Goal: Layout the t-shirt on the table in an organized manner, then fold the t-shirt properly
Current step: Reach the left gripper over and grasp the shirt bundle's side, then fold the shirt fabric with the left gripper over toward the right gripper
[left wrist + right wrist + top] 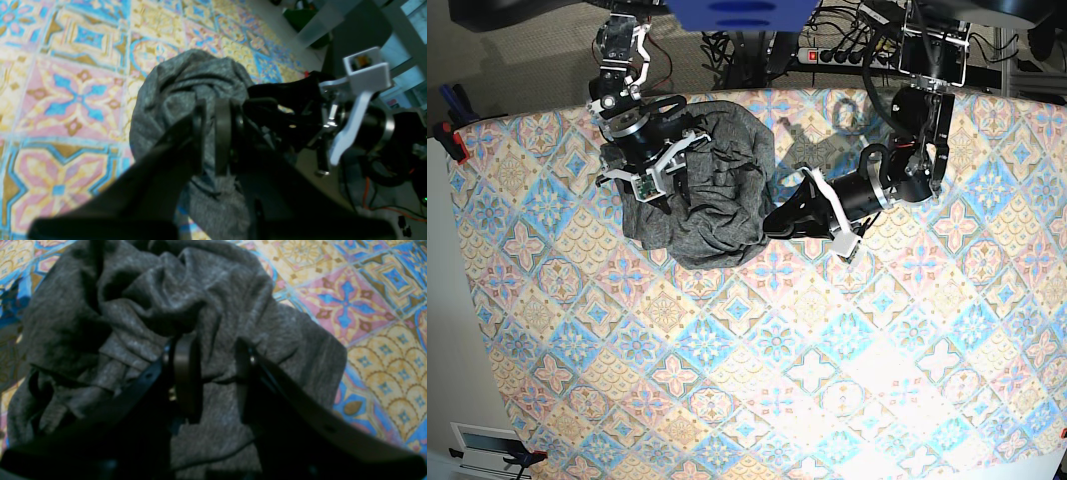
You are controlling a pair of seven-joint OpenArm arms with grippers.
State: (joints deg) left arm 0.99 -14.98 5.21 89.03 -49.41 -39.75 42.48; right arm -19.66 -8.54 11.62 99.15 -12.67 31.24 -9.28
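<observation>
Left wrist view: my left gripper (209, 136) is shut and empty above the shirt (186, 83), which bunches up over the patterned desk (66, 100)

Right wrist view: my right gripper (210, 373) sits over the crumpled shirt (133, 306), jaws partly apart with cloth showing between them; I cannot tell whether they grip it

Base view: I see the shirt (717, 190) heaped near the desk's (827, 380) far edge, right gripper (672, 175) on its one side, left gripper (772, 220) at the other
</observation>
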